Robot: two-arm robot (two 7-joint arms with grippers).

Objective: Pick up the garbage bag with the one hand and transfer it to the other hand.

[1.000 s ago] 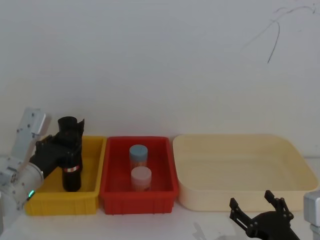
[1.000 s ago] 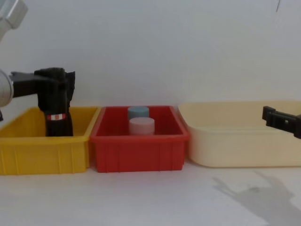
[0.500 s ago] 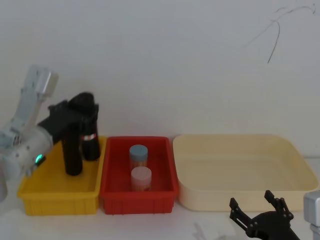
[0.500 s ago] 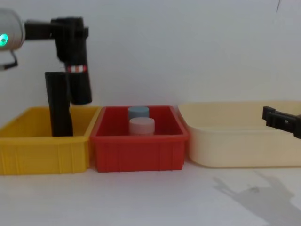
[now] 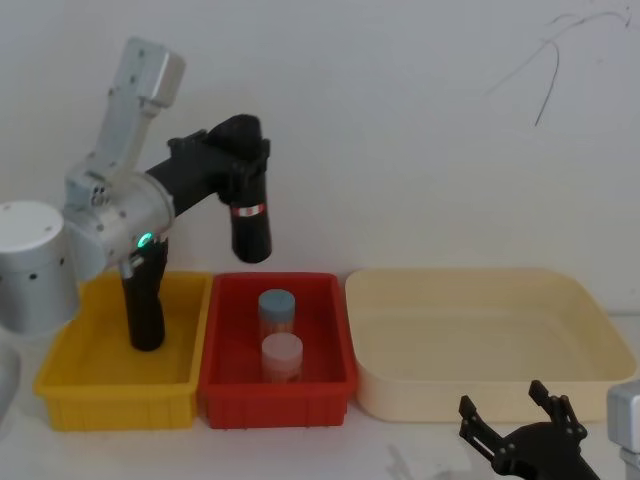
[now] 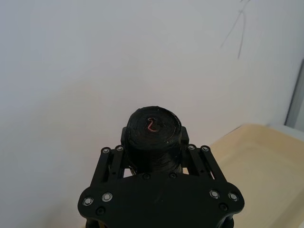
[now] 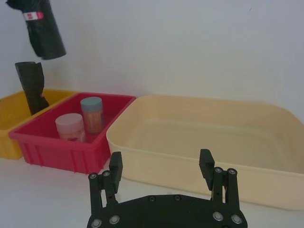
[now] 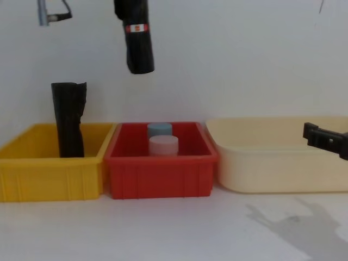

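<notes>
High over the far left part of the desk, the left claw is clamped on a black garbage bag roll, which hangs almost upright in the air with a red-and-white band just below the grip. The head view places the roll above the back edge of the red bin. Seen side-on from the chest view, there is open air between the roll's lower end and that bin, so the two are well apart. The left wrist view looks along the roll at its round end face, which bears a small red squiggle, with the claw's black fingers pressed against both sides. There are two black rolls in all: the lifted one, and a second roll standing upright in the yellow bin. Three containers sit in a row along the far edge of the desk: yellow, then red, then a wide cream tray. The red bin holds two jars, a blue-lidded jar at the back and a pink-lidded jar in front of it. Near the front right corner, the right claw hangs low with its fingers spread apart and nothing between them, just in front of the cream tray.
</notes>
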